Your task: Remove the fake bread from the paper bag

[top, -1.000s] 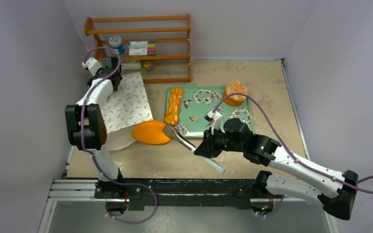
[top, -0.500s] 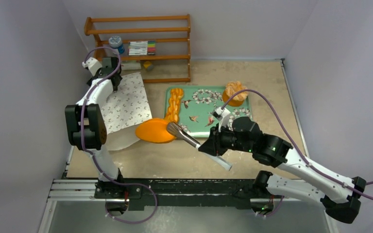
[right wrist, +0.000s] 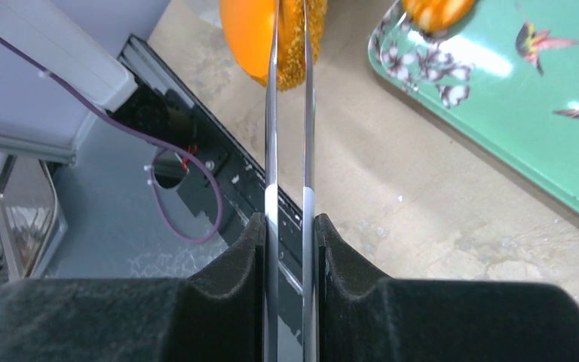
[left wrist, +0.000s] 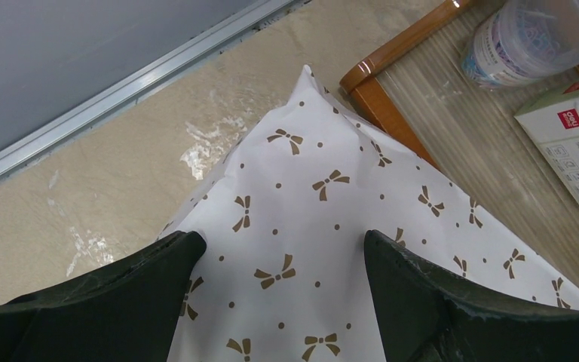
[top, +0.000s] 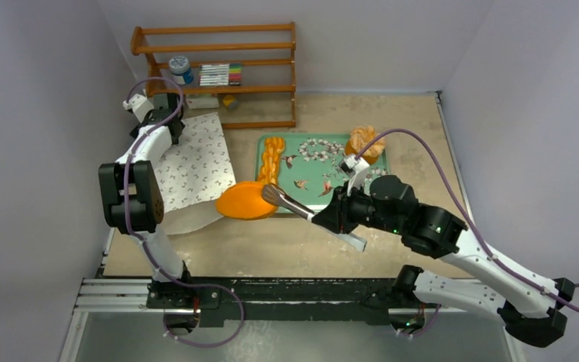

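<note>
The white paper bag (top: 196, 162) with brown bow motifs lies flat at the left. My left gripper (top: 164, 105) is open over its far corner, and in the left wrist view its jaws (left wrist: 283, 245) stand wide apart with the bag (left wrist: 309, 211) under them. My right gripper (top: 330, 219) is shut on silver tongs (top: 294, 205). The tongs' tips pinch a smooth orange loaf (top: 243, 200) just outside the bag's mouth, at the tray's near-left corner. The right wrist view shows the gripper (right wrist: 289, 226), the tongs (right wrist: 289, 113) and the loaf (right wrist: 252, 30).
A green floral tray (top: 324, 162) holds a long braided bread (top: 271, 162) at its left and a ruffled round pastry (top: 366, 143) at its far right. A wooden shelf (top: 219, 68) with a jar and boxes stands at the back. The tray's corner (right wrist: 543, 98) shows beside the tongs.
My right arm has mainly risen, lifting the orange loaf in the tongs just outside the bag's mouth. The left gripper has barely shifted.
</note>
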### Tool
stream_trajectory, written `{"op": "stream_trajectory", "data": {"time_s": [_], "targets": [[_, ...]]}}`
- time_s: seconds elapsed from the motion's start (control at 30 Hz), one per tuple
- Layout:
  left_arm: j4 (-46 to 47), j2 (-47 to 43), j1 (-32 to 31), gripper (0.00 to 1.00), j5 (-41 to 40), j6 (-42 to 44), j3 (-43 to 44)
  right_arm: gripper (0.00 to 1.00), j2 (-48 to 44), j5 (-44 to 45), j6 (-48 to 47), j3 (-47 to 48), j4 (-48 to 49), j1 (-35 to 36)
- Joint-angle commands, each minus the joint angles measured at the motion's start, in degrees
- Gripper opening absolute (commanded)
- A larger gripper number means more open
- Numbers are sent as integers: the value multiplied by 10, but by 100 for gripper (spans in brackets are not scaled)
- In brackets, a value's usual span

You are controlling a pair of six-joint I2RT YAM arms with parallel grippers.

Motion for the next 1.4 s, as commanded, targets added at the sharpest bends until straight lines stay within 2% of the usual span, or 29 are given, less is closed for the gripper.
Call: {"op": "stream_trajectory", "data": {"time_s": [0.0,0.37,0.57,0.83,1.1,1.37], "targets": [[20,-12,9,83,-3,10,-12,0,-6,50,-1,70,29,1],[41,-32,14,83,11,1,-45,0,31,141,1,102,10,0],[54,-78,14,85,22,-12,-73,0,99,266,-23,98,42,0],[66,-149,13,86,42,-34,-111,0,213,466,-81,145,88,0],[76,-226,13,87,41,-50,-152,0,308,589,-109,136,114,4],[103,-294,14,90,11,-84,-236,0,424,699,-118,121,142,77]]}}
